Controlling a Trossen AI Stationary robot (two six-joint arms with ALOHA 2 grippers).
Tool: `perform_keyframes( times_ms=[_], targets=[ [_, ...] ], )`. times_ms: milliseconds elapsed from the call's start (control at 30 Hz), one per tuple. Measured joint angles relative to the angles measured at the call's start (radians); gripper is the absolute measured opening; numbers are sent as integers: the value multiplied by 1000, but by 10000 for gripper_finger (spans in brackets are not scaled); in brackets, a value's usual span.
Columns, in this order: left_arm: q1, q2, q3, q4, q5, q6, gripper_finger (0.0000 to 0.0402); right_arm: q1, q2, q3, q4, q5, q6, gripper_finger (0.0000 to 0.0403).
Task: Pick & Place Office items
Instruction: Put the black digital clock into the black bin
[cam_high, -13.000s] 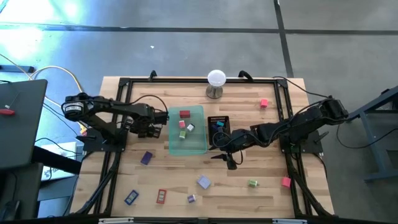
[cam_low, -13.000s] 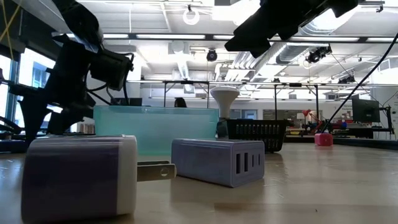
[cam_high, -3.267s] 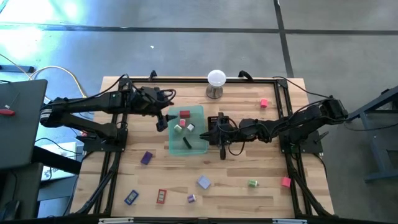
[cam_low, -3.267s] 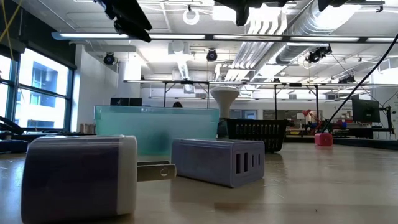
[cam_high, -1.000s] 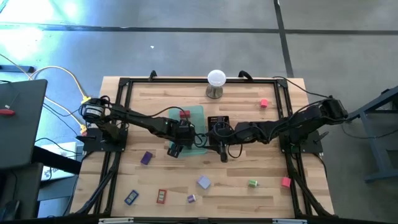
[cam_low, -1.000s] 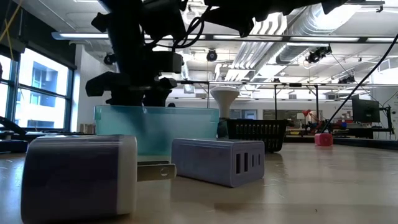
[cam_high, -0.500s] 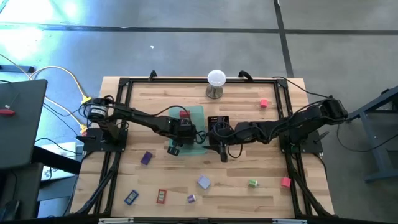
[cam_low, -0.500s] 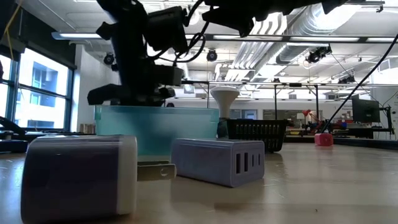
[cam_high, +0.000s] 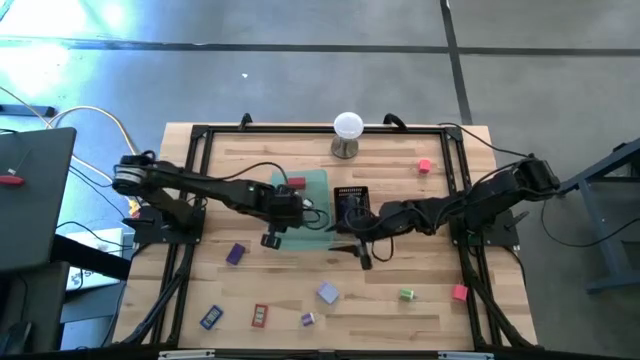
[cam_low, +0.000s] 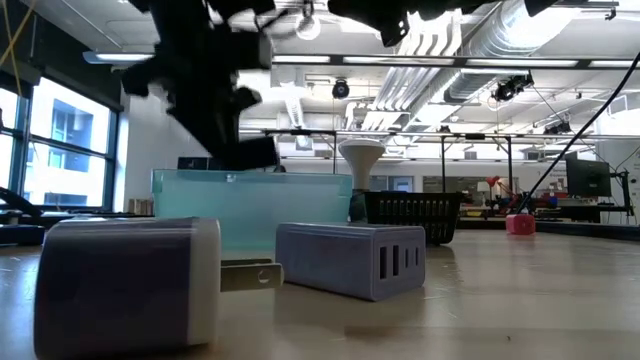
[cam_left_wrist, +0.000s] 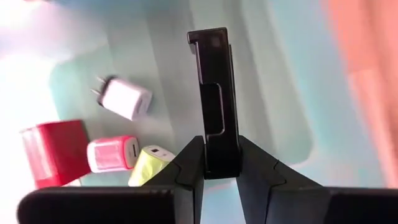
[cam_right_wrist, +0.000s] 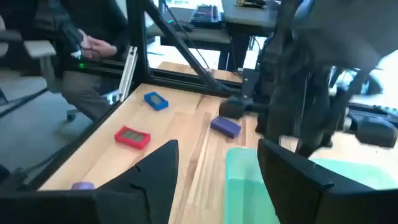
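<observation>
Grip | left gripper (cam_left_wrist: 221, 163) pinched shut on black clip (cam_left_wrist: 213, 93) above green tray (cam_left_wrist: 273, 81) — rigid, light, slick; hold flat sides | right gripper (cam_right_wrist: 217, 163) parted, empty, beside tray

Green tray (cam_high: 318, 236) contents (mostly under the left arm), small floor-side items indistinct.

Bright daylight glares on the floor (cam_high: 70, 25) at the far left in the high view, washing it pale blue. In the low view, ceiling strip lights (cam_low: 440, 61) and windows (cam_low: 55, 150) at the left backlight the arms into black silhouettes; the near purple charger (cam_low: 125, 290) is soft. The left wrist view is overexposed and blurred at its edges; the right wrist view shows motion blur.
</observation>
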Motion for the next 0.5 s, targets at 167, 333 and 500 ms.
perform_keyframes(
  times_ms=[167,333,500],
  targets=[
    [-48,-119,0,17,-1,-23,60,24,0,0,-5,96,-74,207],
    [-96,-187,0,126,-1,-50,60,33,0,0,-6,250,-105,207],
    [-122,-181,0,244,-68,-115,60,26,0,0,1,259,-130,207]
  ],
)
